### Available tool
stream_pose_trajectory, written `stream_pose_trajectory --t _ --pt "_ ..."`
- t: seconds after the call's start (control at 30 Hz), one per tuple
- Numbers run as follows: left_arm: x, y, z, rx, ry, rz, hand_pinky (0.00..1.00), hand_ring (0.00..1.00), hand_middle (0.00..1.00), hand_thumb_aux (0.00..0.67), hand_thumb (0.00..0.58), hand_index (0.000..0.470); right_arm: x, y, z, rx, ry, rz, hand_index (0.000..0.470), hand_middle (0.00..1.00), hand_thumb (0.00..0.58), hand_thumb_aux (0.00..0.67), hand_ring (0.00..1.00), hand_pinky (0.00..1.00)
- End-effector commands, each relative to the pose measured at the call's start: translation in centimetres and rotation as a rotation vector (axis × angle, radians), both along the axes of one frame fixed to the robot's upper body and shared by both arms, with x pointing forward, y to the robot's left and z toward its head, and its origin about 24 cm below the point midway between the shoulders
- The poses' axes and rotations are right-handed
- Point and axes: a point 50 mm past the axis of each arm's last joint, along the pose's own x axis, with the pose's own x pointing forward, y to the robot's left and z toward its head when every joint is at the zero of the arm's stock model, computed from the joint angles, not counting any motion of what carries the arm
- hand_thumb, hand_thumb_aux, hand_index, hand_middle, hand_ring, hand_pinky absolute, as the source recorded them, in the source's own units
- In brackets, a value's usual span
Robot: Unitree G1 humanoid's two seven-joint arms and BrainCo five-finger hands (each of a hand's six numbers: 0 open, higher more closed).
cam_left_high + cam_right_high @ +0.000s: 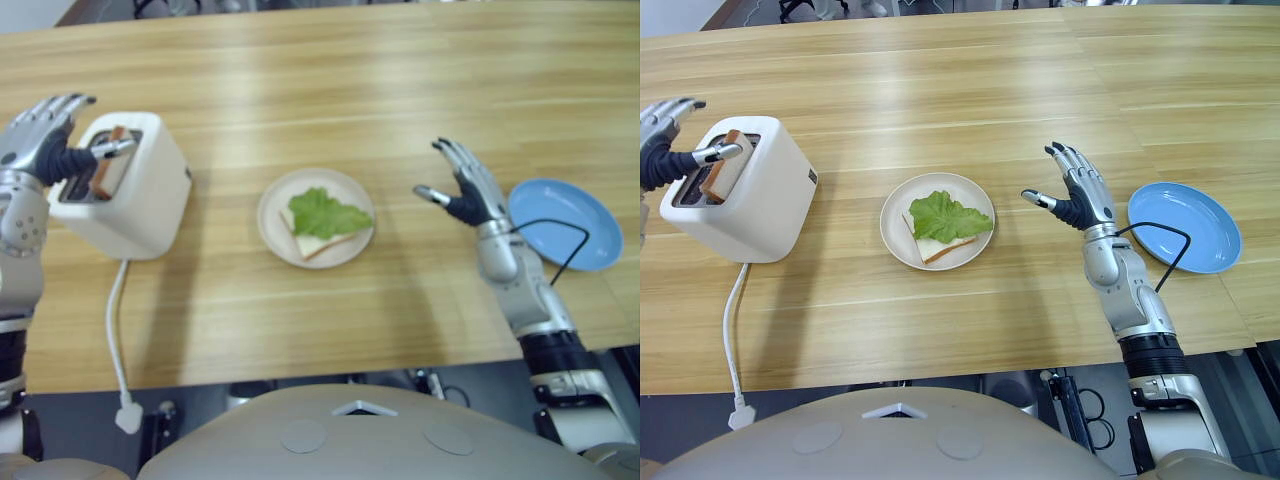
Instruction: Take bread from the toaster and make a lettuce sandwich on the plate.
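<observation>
The table [1040,60] is carrying a toaster [750,210] at the left and a plate [895,200] at the middle, where lettuce [945,217] is lying on bread [935,250]. The right hand [1080,195] is hovering spread beside the plate. The left hand [660,150] is open beside a slice [720,172] standing in the toaster.

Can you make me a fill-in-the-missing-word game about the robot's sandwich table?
1. On the white plate, the lettuce lies on top of ____.
2. A second slice sticks up from the ____.
3. The empty plate beside the right hand is coloured ____.
Missing words: bread, toaster, blue.
</observation>
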Motion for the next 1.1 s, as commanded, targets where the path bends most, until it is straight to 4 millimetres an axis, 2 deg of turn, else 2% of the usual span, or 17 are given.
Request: stream_pose_trajectory --t 0.03,0.23,0.4,0.43,0.47,0.5,0.53,0.57,0.73,0.87,1.0,1.1 --pt "0.1 0.6 -1.5 0.032 0.069 0.049 0.0 0.0 0.0 0.0 0.0 0.0 -0.2 -0.4 -0.4 -0.011 0.017 -0.014 0.0 0.0 0.0 0.0 0.0 0.0" --pt "0.4 1.5 -3.0 0.043 0.12 0.097 0.0 0.0 0.0 0.0 0.0 0.0 -0.4 -0.3 -0.6 -0.014 0.027 -0.014 0.0 0.0 0.0 0.0 0.0 0.0" --pt "0.6 1.6 -3.2 0.031 0.113 0.094 0.0 0.0 0.0 0.0 0.0 0.0 -0.3 -0.2 -0.7 -0.017 0.03 -0.013 0.0 0.0 0.0 0.0 0.0 0.0" --pt "0.6 1.6 -3.0 0.031 0.1 0.09 0.0 0.0 0.0 0.179 0.268 0.123 -0.3 -0.2 -0.7 -0.018 0.031 -0.013 0.0 0.0 0.0 0.0 0.0 0.0" --pt "0.7 1.5 -2.7 0.028 0.079 0.086 0.0 0.0 0.0 0.439 0.511 0.301 -0.3 -0.2 -0.8 -0.019 0.033 -0.013 0.0 0.0 0.0 0.0 0.0 0.0" --pt "0.7 1.5 -2.3 0.025 0.055 0.081 0.0 0.0 0.0 0.439 0.511 0.301 -0.3 -0.2 -0.8 -0.019 0.035 -0.013 0.0 0.0 0.0 0.0 0.0 0.0" --pt "0.8 1.4 -2.0 0.024 0.031 0.076 0.27 0.27 0.27 0.67 0.58 0.46 -0.4 -0.2 -0.8 -0.02 0.036 -0.013 0.0 0.0 0.0 0.0 0.0 0.0" --pt "0.8 1.3 -1.5 0.022 0.003 0.073 1.0 1.0 1.0 0.67 0.58 0.46 -0.4 -0.2 -0.9 -0.021 0.038 -0.013 0.0 0.0 0.0 0.0 0.0 0.0" --pt "0.8 0.6 0.4 0.038 -0.119 0.026 1.0 1.0 1.0 0.67 0.58 0.46 -0.4 -0.2 -1.1 -0.026 0.045 -0.014 0.0 0.0 0.0 0.0 0.0 0.0" --pt "0.9 -0.8 2.0 0.064 -0.235 -0.048 1.0 1.0 1.0 0.67 0.58 0.46 -0.4 -0.2 -1.3 -0.033 0.053 -0.015 0.0 0.0 0.0 0.0 0.0 0.0" --pt "0.8 -1.6 2.8 0.072 -0.314 -0.101 1.0 1.0 1.0 0.67 0.58 0.46 -0.3 -0.3 -1.4 -0.036 0.057 -0.018 0.0 0.0 0.0 0.0 0.0 0.0" --pt "0.6 -2.0 3.4 -0.019 -0.38 -0.145 1.0 1.0 1.0 0.67 0.58 0.46 -0.4 -0.3 -1.5 -0.035 0.059 -0.021 0.0 0.0 0.0 0.0 0.0 0.0"
